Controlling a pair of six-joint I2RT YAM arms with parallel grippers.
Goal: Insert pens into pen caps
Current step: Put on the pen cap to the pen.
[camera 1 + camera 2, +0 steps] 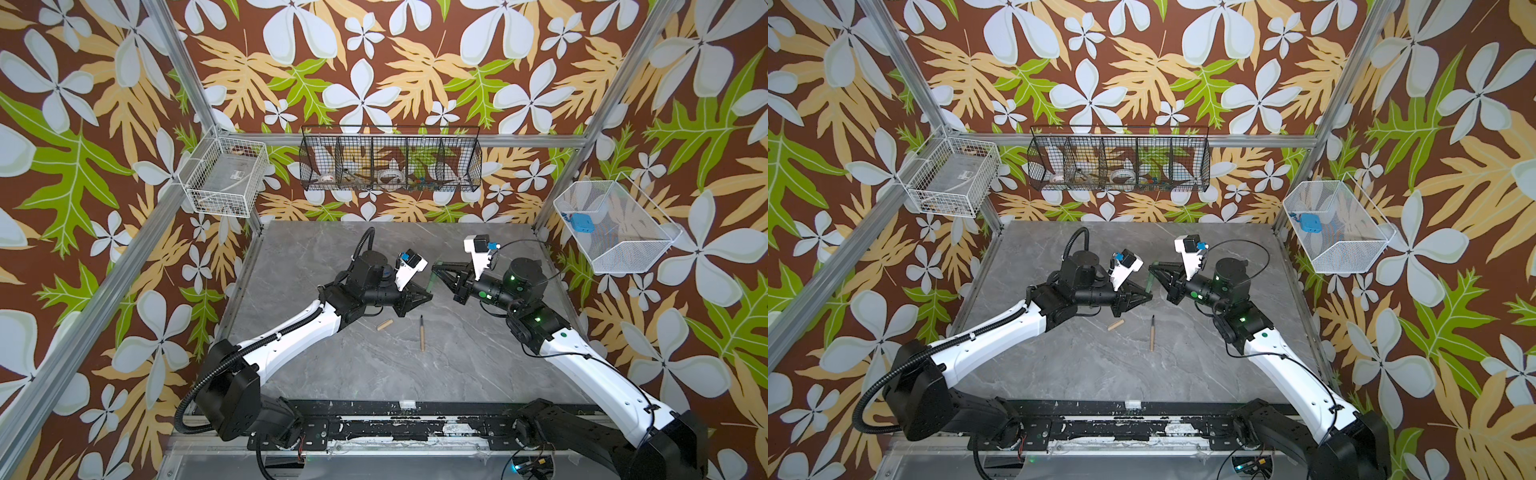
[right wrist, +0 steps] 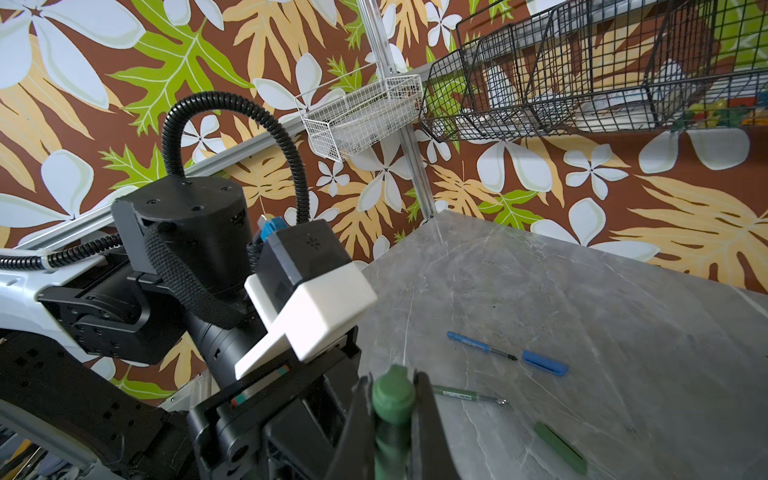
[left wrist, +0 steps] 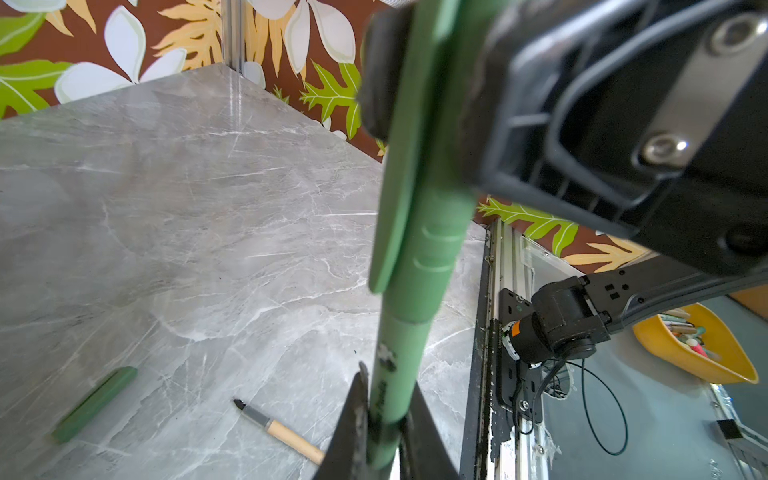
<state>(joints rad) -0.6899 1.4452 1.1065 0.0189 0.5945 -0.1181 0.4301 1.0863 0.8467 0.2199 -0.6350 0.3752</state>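
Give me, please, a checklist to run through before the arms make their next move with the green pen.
1. Left gripper shut on the held green pen: ok.
2. Right gripper shut on the held green cap: ok.
3. Cap pushed fully home on the pen: cannot tell.
4. Pen held clear of the marble table: ok.
5. Tan pen and tan cap joined: not ok, they lie apart.
6. Blue pen, blue cap, loose green pen, loose green cap joined: not ok, all separate.

Matt green plastic pen (image 3: 395,374) and cap (image 3: 432,249), glossy marble-look tabletop (image 3: 166,208), perhaps laminate
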